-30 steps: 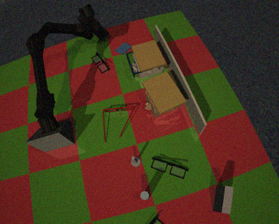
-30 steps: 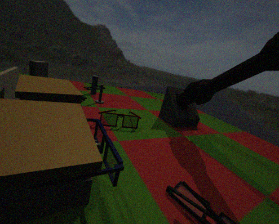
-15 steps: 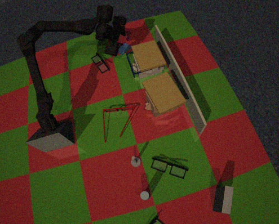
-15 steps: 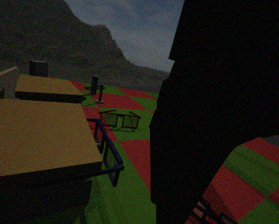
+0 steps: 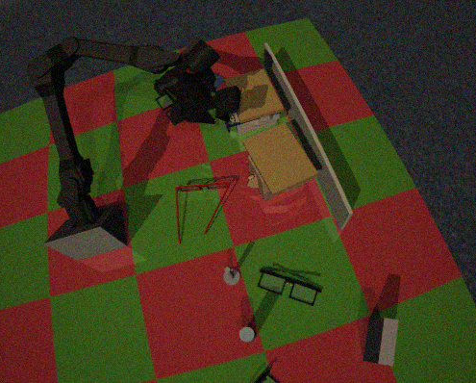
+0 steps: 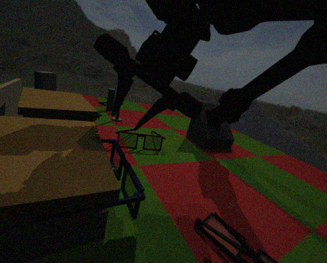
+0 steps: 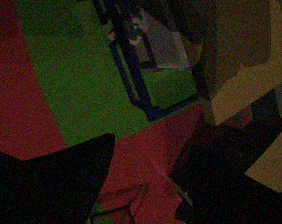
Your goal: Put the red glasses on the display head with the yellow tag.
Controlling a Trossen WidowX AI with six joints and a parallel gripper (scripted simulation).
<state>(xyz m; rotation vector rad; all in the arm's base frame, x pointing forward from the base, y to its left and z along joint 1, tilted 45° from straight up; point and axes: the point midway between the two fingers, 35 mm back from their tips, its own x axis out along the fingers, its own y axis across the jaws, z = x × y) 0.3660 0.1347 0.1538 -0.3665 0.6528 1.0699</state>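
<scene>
The red glasses [image 5: 206, 184] [image 6: 141, 135] lie open on the checkered mat [image 5: 185, 313], in front of the two display heads. The nearer head [image 5: 278, 156] [image 6: 54, 102] is bare. The farther head [image 5: 257, 96] [image 6: 54, 158] wears blue glasses [image 5: 230, 124] [image 6: 128, 180] [image 7: 135, 72]. I cannot make out a yellow tag. My gripper [image 5: 213, 113] [image 6: 127, 120] [image 7: 152, 148] hangs over the mat beside the farther head, well away from the red glasses. Its fingers stand partly apart with nothing between them.
A long upright panel [image 5: 314, 144] stands behind the heads. Black glasses [image 5: 288, 286] lie at the front, another dark pair [image 6: 226, 238] [image 5: 164, 100] near the gripper. Two round-based pegs [image 5: 231, 275] [image 5: 246, 334] and a block [image 5: 382, 337] stand in front. The arm's base [image 5: 86, 236] is at the left.
</scene>
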